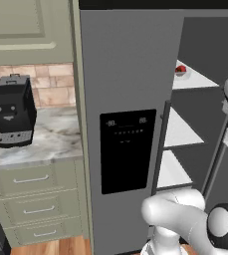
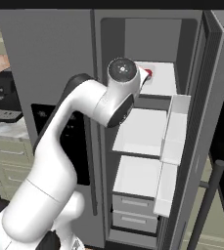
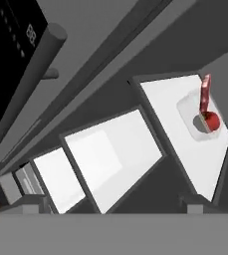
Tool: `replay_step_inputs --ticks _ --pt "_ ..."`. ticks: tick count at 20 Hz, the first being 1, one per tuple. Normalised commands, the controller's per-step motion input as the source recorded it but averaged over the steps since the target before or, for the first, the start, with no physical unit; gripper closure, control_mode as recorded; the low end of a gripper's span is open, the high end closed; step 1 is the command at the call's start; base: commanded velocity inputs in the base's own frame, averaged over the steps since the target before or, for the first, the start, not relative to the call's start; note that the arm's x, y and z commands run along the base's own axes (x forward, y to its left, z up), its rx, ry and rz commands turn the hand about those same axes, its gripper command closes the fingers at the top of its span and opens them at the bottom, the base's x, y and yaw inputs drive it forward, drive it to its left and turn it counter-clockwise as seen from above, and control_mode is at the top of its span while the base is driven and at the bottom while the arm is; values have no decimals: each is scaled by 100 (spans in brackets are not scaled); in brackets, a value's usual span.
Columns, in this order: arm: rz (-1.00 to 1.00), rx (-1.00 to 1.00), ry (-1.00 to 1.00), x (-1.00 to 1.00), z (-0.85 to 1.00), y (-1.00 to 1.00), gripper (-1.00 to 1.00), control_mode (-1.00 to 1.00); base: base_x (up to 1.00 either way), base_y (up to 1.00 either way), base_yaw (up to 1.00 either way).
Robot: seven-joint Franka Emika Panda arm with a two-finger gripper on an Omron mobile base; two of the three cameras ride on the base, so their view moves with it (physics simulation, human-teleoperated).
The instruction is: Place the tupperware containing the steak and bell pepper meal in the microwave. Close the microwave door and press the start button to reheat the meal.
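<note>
The tupperware (image 3: 201,118) sits on the top white shelf (image 3: 185,144) of the open grey fridge, a small clear tub with the red steak and bell pepper meal (image 3: 210,119) showing inside. It also shows as a red spot in the left base view (image 1: 180,70) and just past my wrist in the right base view (image 2: 148,73). My gripper (image 3: 113,204) is open, its dark fingertips (image 3: 32,203) wide apart. It hangs in front of the shelves, well short of the tub, with nothing between its fingers. The microwave and the microwave door are out of view.
The fridge's left door (image 1: 120,74) is shut, with a black dispenser panel (image 1: 128,149). Its right door (image 2: 216,127) stands open, with white door bins (image 2: 174,132). Lower white shelves (image 2: 140,132) and drawers (image 2: 135,212) are bare. A black coffee machine (image 1: 12,110) stands on the marble counter (image 1: 51,144).
</note>
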Motion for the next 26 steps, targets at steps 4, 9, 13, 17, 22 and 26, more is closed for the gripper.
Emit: replay_step_inputs --ticks 4,9,13,17,22,26 --pt "40 -12 1 30 0 10 -100 -100 0 0 0" --pt "29 -19 0 28 0 30 -100 -100 0 0 0" --pt "18 -16 0 27 -1 19 -100 -100 0 0 0" --pt "13 -7 -1 24 0 0 -100 -100 0 0 0" --pt "10 0 -1 28 0 0 -100 -100 0 0 0" --pt "9 0 -2 26 0 0 -100 -100 0 0 0"
